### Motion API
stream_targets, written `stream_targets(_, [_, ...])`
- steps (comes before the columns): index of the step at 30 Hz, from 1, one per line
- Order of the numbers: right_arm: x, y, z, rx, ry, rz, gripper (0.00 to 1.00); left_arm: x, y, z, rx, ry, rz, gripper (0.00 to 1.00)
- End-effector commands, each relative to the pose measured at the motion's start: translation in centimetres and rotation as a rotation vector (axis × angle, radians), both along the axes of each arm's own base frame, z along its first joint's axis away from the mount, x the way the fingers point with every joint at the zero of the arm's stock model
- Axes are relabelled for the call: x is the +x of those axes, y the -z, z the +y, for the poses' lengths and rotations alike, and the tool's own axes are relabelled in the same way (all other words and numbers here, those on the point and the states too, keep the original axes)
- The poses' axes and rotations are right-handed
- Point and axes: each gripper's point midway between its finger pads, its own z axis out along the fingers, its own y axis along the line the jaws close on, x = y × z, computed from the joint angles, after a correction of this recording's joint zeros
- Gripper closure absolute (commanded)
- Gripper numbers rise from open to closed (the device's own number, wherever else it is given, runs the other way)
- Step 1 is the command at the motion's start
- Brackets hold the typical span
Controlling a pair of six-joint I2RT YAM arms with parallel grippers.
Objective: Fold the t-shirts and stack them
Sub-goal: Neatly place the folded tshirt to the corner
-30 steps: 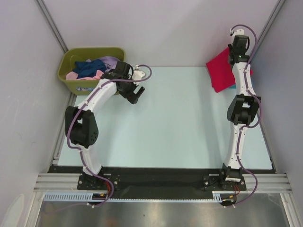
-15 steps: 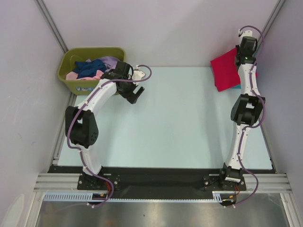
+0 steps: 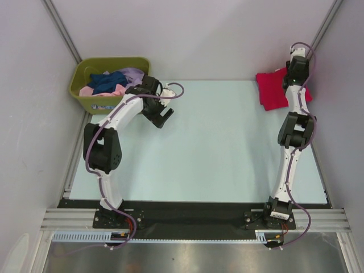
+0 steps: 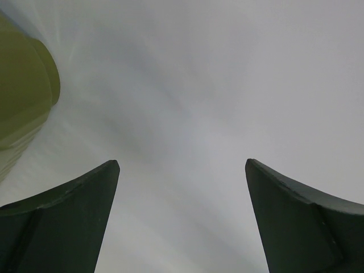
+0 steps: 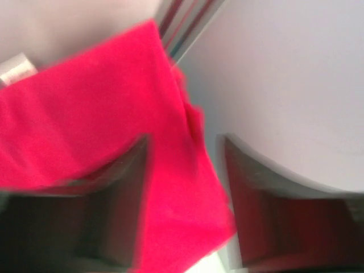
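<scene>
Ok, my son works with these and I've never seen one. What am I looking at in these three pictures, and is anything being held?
These are two robot arms bolted at the near edge of a pale table, each ending in a two-finger gripper. The wide picture comes from a fixed camera overhead. The other two come from small cameras on the wrists, looking past each arm's own fingers. At the far left stands an olive bin with navy cloth, pink cloth and lavender cloth bundled in it. A red t-shirt lies at the far right corner. The left gripper hangs beside the bin, wide open and empty. The right gripper is over the red t-shirt with its jaws apart. That picture is blurred, but nothing looks pinched.
</scene>
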Motion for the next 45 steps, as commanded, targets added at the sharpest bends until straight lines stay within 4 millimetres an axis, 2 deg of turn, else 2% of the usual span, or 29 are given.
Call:
stream_targets(1, [0.7,-4.7,-2.3,-0.081,0.080,-0.200,0.35,1.0,-1.3,0.1,0.000,0.008,-0.030,0.02])
stream_targets(2, [0.4,-4.9,-2.6,-0.085,0.103,-0.206,0.16,0.9,-1.1,0.0,-0.001,0.009,-0.023,0.01])
stream_targets(4, [0.2,-5.4,-2.6,-0.051,0.120,-0.217,0.09,0.9,-0.9,-0.1,-0.002,0.009,-0.016,0.02])
stream_targets(5, [0.1,-6.7,-2.5,-0.038,0.121,-0.244,0.06,0.9,-0.9,-0.1,-0.003,0.007,-0.016,0.01])
stream_targets(9, [-0.2,-9.1,-0.4,0.033,0.082,-0.285,0.06,0.9,-1.1,-0.1,-0.004,0.009,-0.018,0.01])
stream_targets(12, [-0.7,-10.1,2.9,0.090,0.000,-0.254,0.05,0.8,-1.6,-0.1,-0.009,0.010,-0.030,0.02])
stream_targets(13, [-0.7,-9.6,4.3,0.126,-0.042,-0.222,0.02,0.7,-2.1,-0.1,-0.015,0.011,-0.038,0.02])
stream_targets(14, [-1.3,-11.4,5.3,0.138,-0.062,-0.237,0.01,0.4,-2.2,0.0,-0.014,0.015,-0.035,0.02])
stream_targets(16, [-2.1,-10.4,7.7,0.201,-0.092,-0.186,0.00,0.0,-2.9,0.2,-0.009,0.022,-0.044,0.01])
stream_targets(18, [-3.6,-11.7,10.1,0.282,-0.114,-0.189,0.00,-0.4,-4.3,0.5,-0.011,0.029,-0.076,0.02])
stream_targets(20, [-5.4,-11.8,11.7,0.359,-0.109,-0.178,0.00,-1.3,-5.9,0.8,-0.028,0.035,-0.108,0.01])
stream_targets(21, [-7.3,-12.4,12.7,0.383,-0.110,-0.172,0.01,-1.7,-6.5,0.8,-0.038,0.038,-0.121,0.01])
stream_targets(23, [-9.5,-12.3,13.8,0.437,-0.096,-0.168,0.00,-3.0,-6.7,1.1,-0.061,0.037,-0.119,0.01])
stream_targets(24, [-10.7,-12.9,14.7,0.488,-0.095,-0.188,0.00,-3.9,-8.1,1.3,-0.078,0.039,-0.152,0.01])
stream_targets(25, [-13.0,-12.2,16.0,0.523,-0.115,-0.159,0.00,-4.3,-8.5,1.5,-0.088,0.036,-0.168,0.01])
stream_targets(26, [-14.4,-12.6,16.8,0.544,-0.122,-0.166,0.00,-5.5,-7.6,1.9,-0.087,0.031,-0.146,0.00])
stream_targets(27, [-15.7,-12.0,17.6,0.586,-0.117,-0.162,0.00,-6.5,-8.9,2.3,-0.101,0.030,-0.185,0.00])
stream_targets(28, [-18.4,-11.6,18.9,0.615,-0.138,-0.147,0.00,-7.0,-9.0,2.5,-0.106,0.029,-0.196,0.00])
stream_targets(29, [-19.8,-10.9,19.3,0.636,-0.136,-0.135,0.00,-8.2,-7.8,2.8,-0.100,0.027,-0.174,0.00])
stream_targets(30, [-21.0,-10.5,20.0,0.680,-0.131,-0.143,0.00,-9.1,-8.9,3.1,-0.114,0.026,-0.217,0.00])
stream_targets(31, [-22.4,-10.5,20.8,0.711,-0.156,-0.143,0.00,-9.6,-8.8,3.2,-0.121,0.026,-0.231,0.00])
stream_targets(32, [-24.9,-9.4,21.3,0.735,-0.158,-0.127,0.00,-10.7,-7.6,3.6,-0.119,0.025,-0.212,0.00])
stream_targets(34, [-27.7,-8.4,22.0,0.776,-0.146,-0.099,0.00,-12.0,-7.8,3.9,-0.130,0.017,-0.246,0.00])
stream_targets(35, [-29.8,-8.3,22.1,0.782,-0.139,-0.102,0.00,-13.0,-6.4,4.3,-0.122,0.009,-0.222,0.00])
stream_targets(37, [-32.6,-6.8,22.1,0.795,-0.102,-0.054,0.00,-13.9,-5.7,4.6,-0.128,-0.002,-0.233,0.00])
stream_targets(38, [-34.2,-7.6,22.1,0.791,-0.105,-0.078,0.00,-15.1,-4.8,5.0,-0.129,-0.006,-0.233,0.00])
stream_targets(40, [-36.9,-5.7,22.2,0.805,-0.069,-0.021,0.00,-15.6,-4.6,5.4,-0.130,-0.018,-0.276,0.00])
stream_targets(42, [-39.4,-5.1,22.8,0.832,-0.079,-0.010,0.00,-16.9,-3.9,6.0,-0.133,-0.023,-0.309,0.00])
stream_targets(45, [-41.5,-5.0,23.5,0.866,-0.100,-0.035,0.00,-17.8,-2.9,6.4,-0.133,-0.018,-0.355,0.00])
